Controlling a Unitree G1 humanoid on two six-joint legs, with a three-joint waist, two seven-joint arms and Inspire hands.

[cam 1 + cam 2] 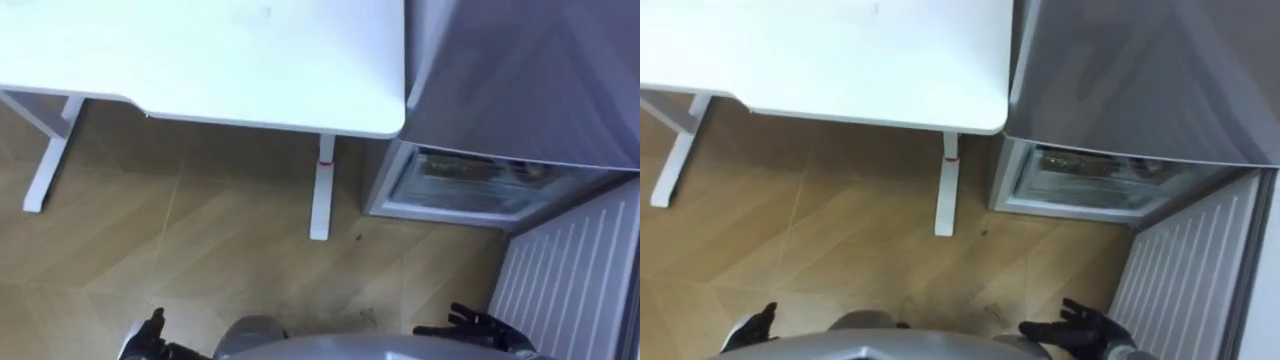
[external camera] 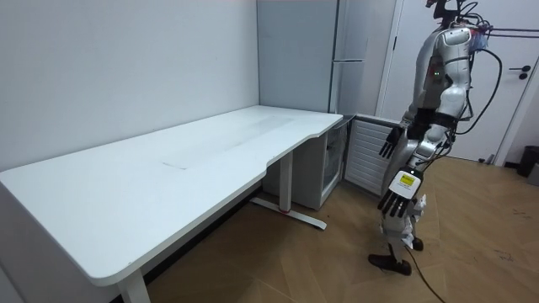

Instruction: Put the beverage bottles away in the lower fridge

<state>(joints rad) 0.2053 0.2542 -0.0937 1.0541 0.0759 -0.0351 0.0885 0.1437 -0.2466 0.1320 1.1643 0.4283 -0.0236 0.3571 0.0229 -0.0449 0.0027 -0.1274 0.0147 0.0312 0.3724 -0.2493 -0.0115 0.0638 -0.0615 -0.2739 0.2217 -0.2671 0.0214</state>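
Evidently my left robot hand point(image 1: 150, 335), lower left, and right robot hand point(image 1: 480, 328), lower right, hang open, empty. The door point(image 1: 570, 270) stands wide so the fridge point(image 1: 465, 185), centre right, is reachable; whether drinks sit inside is too blurred to tell.

1. A white tabletop point(image 1: 840, 60) ran across the upper left. One leg point(image 1: 946, 185) stood near its right end and another point(image 1: 675, 150) at the far left, both on the wood floor point(image 1: 820, 250).
2. A grey fridge point(image 1: 1140, 70) stood just right of the tabletop, close against its corner.
3. Its lower compartment point(image 1: 1090, 178) was open, with clear drawers or shelves inside.
4. The door point(image 1: 1180, 280), white and ribbed on its inner face, was swung out to the right.
5. The right hand point(image 1: 1085, 328) hung at the bottom right with fingers spread, near the door.
6. The left hand point(image 1: 752, 328) hung at the bottom left, over the floor.
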